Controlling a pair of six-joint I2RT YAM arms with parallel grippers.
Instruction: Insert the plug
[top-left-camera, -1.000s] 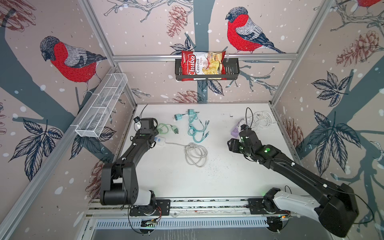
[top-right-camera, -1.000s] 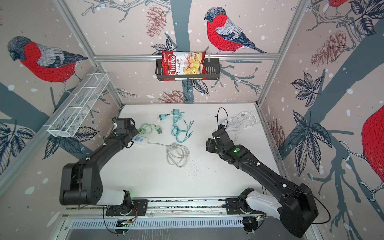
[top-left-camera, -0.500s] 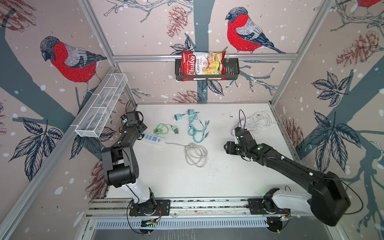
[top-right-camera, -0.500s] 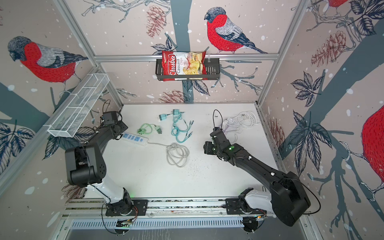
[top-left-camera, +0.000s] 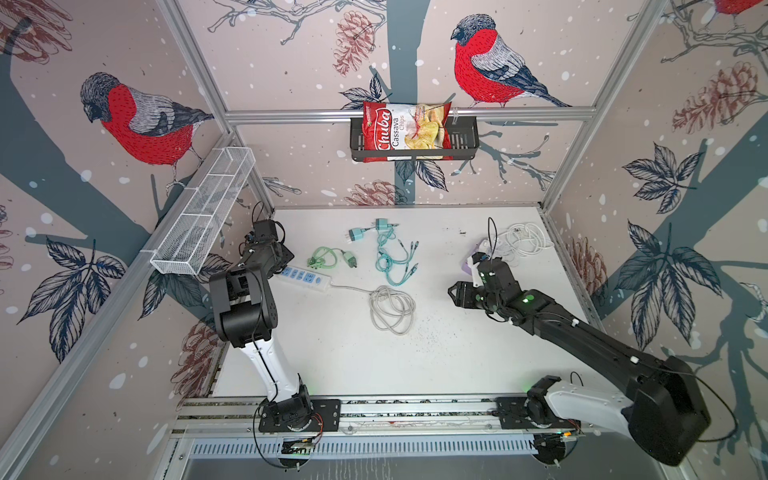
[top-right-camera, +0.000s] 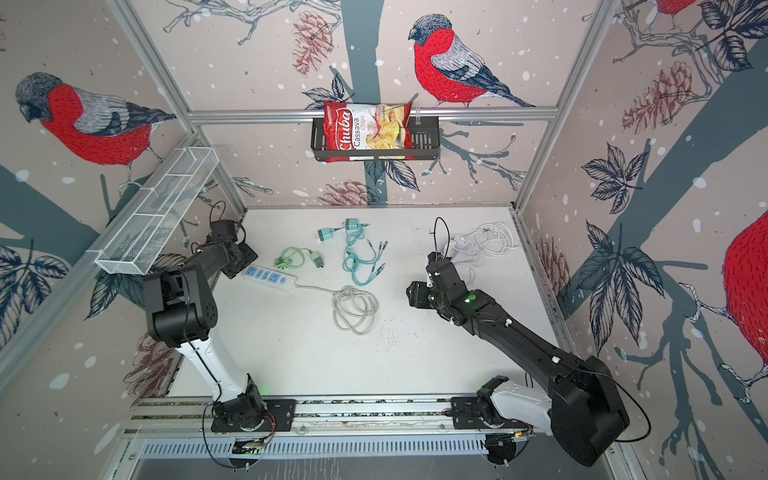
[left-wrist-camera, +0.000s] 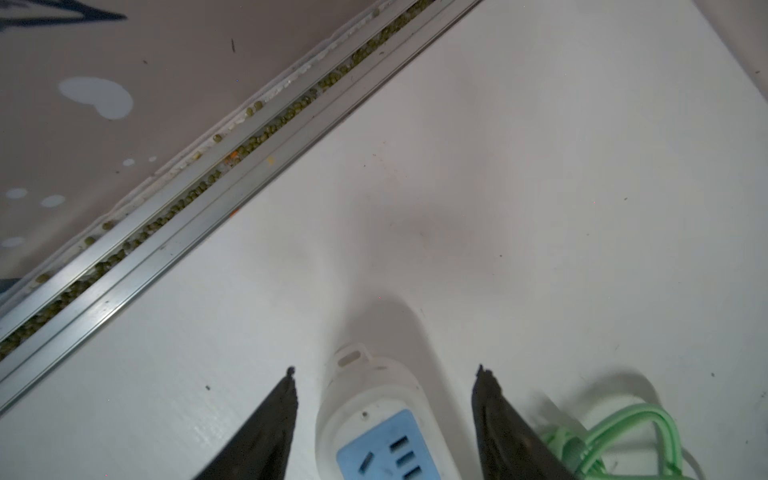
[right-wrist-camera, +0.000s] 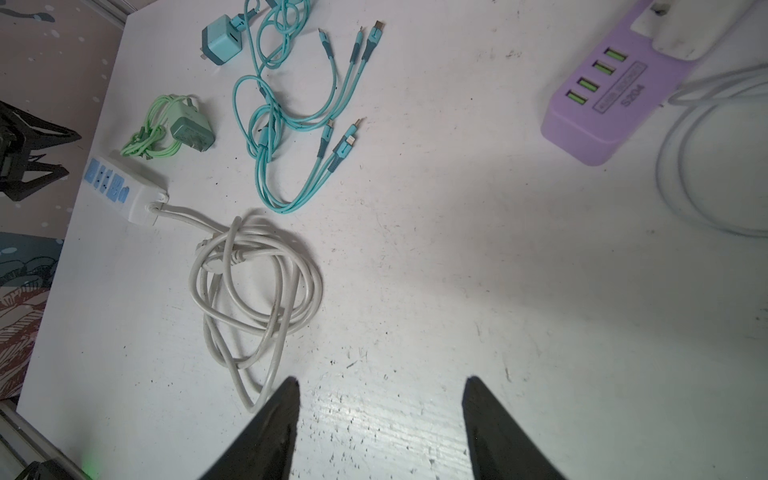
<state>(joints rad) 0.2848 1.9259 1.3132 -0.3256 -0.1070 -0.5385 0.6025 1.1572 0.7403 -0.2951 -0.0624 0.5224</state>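
Several cables (top-left-camera: 392, 309) on scuffed white table (top-left-camera: 457, 365), bird-patterned walls (top-left-camera: 291, 62) around

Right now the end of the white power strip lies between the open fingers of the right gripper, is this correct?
No. The end of the white power strip lies between the open fingers of the left gripper, not the right one; the left wrist view shows it.

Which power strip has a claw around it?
The white power strip with blue sockets: its end lies inside the open left claw. The purple power strip has none.
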